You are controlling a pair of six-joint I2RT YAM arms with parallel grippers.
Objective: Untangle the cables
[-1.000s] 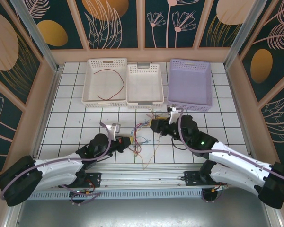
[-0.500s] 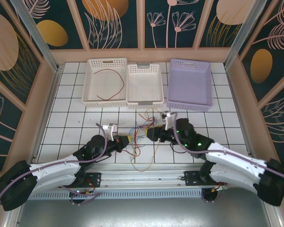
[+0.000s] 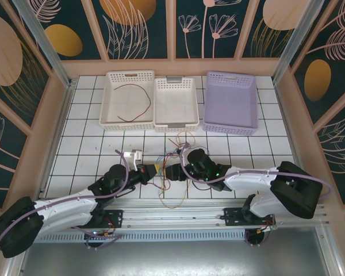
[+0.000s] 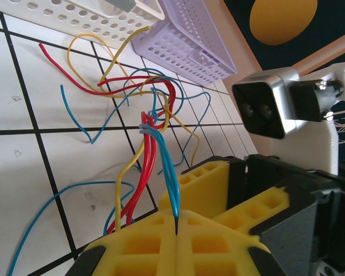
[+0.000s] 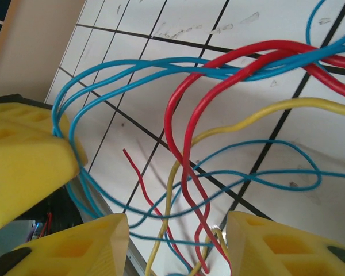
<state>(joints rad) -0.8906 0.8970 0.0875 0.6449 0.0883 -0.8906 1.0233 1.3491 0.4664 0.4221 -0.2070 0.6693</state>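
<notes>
The cables [image 3: 175, 154] are a tangle of thin red, blue and yellow wires on the white tiles, between my two grippers. My left gripper [image 3: 152, 171] is shut on three blue cable strands, pinched between its yellow pads [image 4: 144, 247]. My right gripper [image 3: 173, 171] sits close against it, tip to tip. In the right wrist view the right gripper [image 5: 175, 247] is open, and red cables [image 5: 190, 144], a yellow cable [image 5: 172, 195] and blue ones run through the gap between its fingers. A yellow loop [image 3: 175, 202] trails toward the near edge.
Three baskets stand at the back: a white one [image 3: 111, 98] holding a single red cable [image 3: 139, 104], a second white one [image 3: 175, 122] and a purple one [image 3: 231, 123]. The metal rail [image 3: 172, 217] runs along the near edge.
My right arm has swung left and toward the near edge, bringing its gripper up against the left gripper. The tangle has bunched between them. The left gripper has barely moved.
</notes>
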